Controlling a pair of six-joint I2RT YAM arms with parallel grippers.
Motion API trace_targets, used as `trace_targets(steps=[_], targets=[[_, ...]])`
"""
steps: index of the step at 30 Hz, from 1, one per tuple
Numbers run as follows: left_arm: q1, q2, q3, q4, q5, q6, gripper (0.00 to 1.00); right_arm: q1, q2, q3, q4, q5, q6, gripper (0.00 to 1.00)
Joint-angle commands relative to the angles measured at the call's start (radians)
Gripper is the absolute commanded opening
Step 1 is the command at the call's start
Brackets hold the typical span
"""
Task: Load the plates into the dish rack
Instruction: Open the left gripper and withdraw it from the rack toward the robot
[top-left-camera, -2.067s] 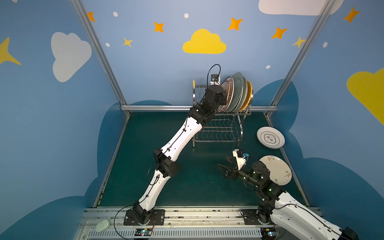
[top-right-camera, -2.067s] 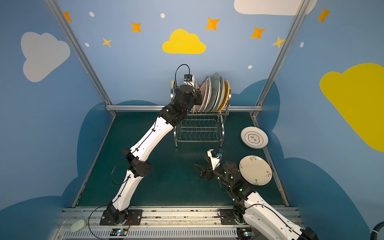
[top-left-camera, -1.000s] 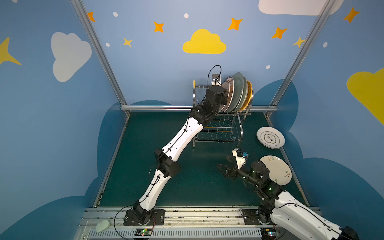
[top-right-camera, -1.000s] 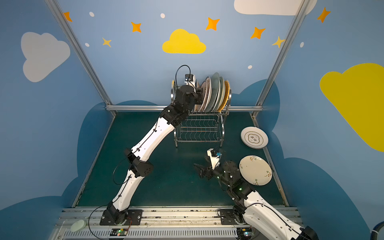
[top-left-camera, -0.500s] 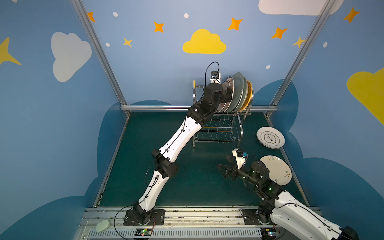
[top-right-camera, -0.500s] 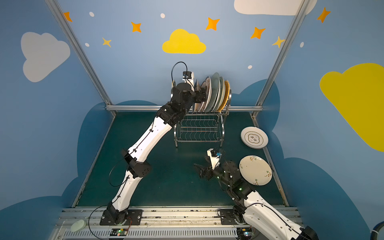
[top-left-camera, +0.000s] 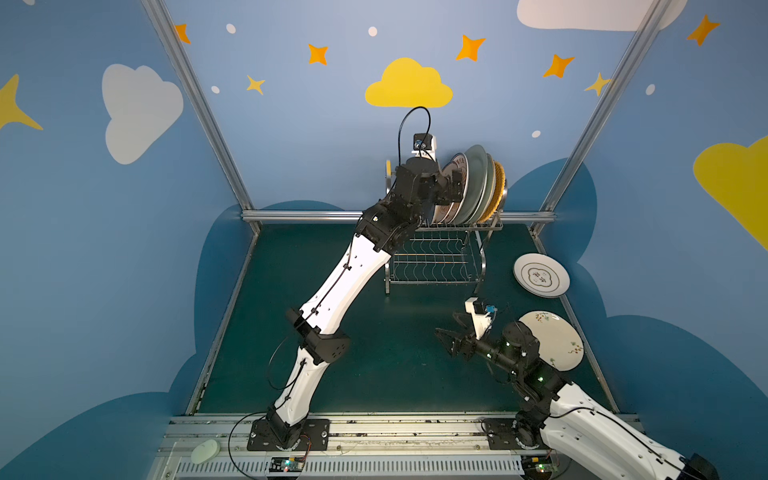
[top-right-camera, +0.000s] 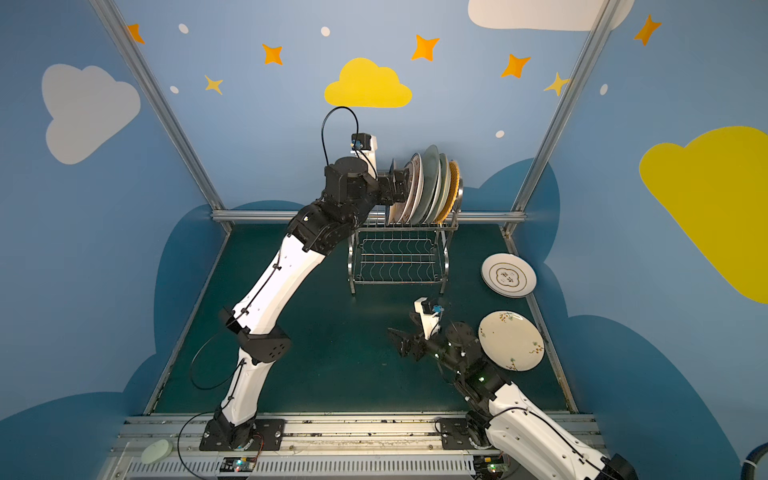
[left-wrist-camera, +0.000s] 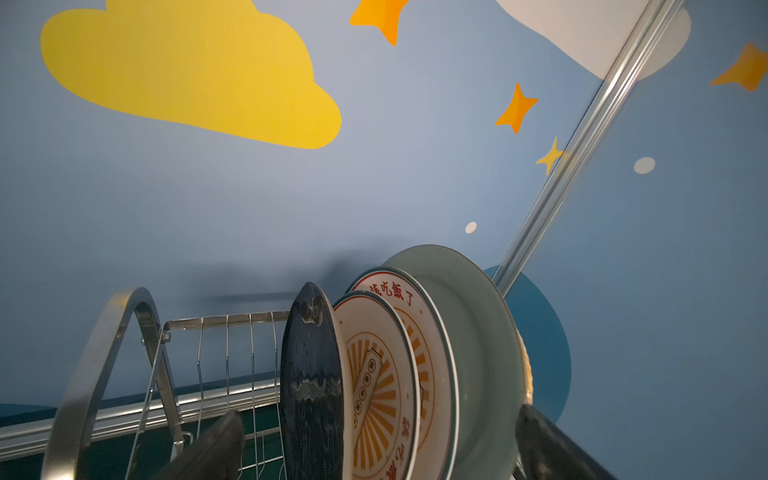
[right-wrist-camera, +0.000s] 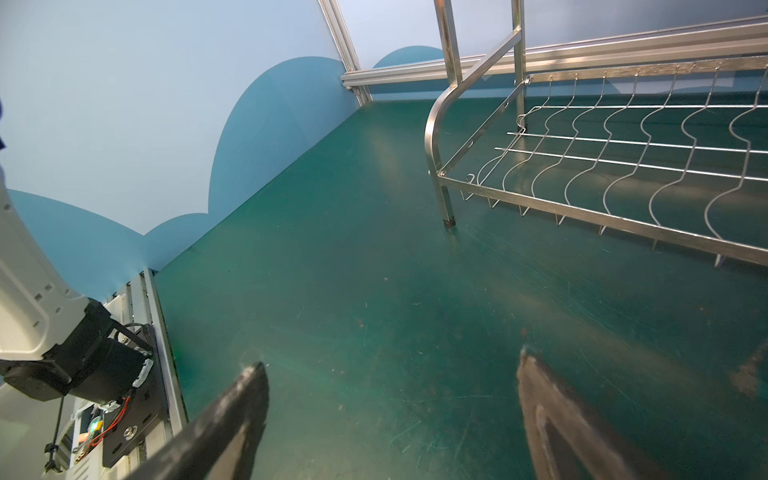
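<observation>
My left claw (top-right-camera: 397, 183) spread wide, up at dish rack (top-right-camera: 399, 226) top tier. Black plate (left-wrist-camera: 311, 386) and sunburst plates (left-wrist-camera: 374, 395) stand between my fingers (left-wrist-camera: 212, 449): no way straight ahead. Free slots (left-wrist-camera: 251, 340) from black plate to arched side frame (left-wrist-camera: 89, 374): room to pass there. Lower shelf (right-wrist-camera: 602, 220) bare, reachable from front. My right claw (right-wrist-camera: 390, 361) over green mat (right-wrist-camera: 374, 249), clear space all round it. Rack leg (right-wrist-camera: 446, 203) ahead. Ringed plate (top-left-camera: 541, 275) and floral plate (top-left-camera: 557, 345) lie flat along mat's right edge, floral one partly under my right arm.
</observation>
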Motion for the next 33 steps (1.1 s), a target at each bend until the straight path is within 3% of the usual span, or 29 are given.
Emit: trace_targets(steps=[1,5,11,17,25,29,33], targets=[[-0.011,-0.112,-0.060,-0.097,0.058,-0.047,1.00,0.007,-0.009,0.030,-0.006,0.015,-0.014,0.91],[-0.013,-0.284,-0.322,-0.038,0.125,-0.081,1.00,0.006,-0.006,0.031,-0.008,0.019,-0.018,0.91],[-0.014,-0.635,-0.872,0.256,0.153,-0.144,1.00,0.008,0.003,0.031,-0.014,0.035,-0.023,0.91],[-0.012,-0.909,-1.132,0.182,0.171,-0.193,1.00,0.008,0.032,0.035,-0.018,0.045,-0.029,0.91],[-0.006,-1.377,-1.641,0.168,0.243,-0.192,1.00,0.009,0.064,0.044,-0.030,0.088,-0.015,0.91],[-0.003,-1.535,-1.793,0.078,0.256,-0.189,1.00,0.006,0.093,0.053,-0.061,0.197,0.048,0.91],[-0.002,-1.666,-1.941,0.036,0.285,-0.240,1.00,0.002,0.113,0.093,-0.115,0.215,0.043,0.92]])
